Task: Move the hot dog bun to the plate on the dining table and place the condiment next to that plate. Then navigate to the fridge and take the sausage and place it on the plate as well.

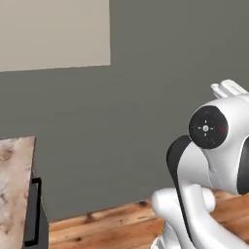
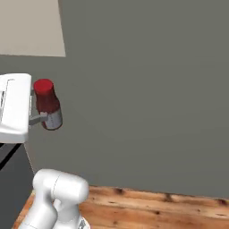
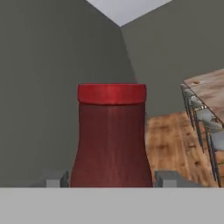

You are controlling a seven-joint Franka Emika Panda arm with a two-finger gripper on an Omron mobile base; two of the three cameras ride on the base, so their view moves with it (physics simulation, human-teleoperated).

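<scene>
- The fingers (image 3: 57, 178) stand one on each side of the condiment (image 3: 112, 135) and are clamped on its lower body.
- The condiment is carried upright in the air, red cap up, clear of any surface, in front of a grey wall (image 2: 143, 89).
- In the hand view, a corner of the dining table (image 3: 210, 89) shows well apart to the right, chairs (image 3: 205, 118) along its edge.
- Judgement: the condiment step is in transit; placing it beside the plate and the whole sausage step remain. The bun's status cannot be told.
</scene>
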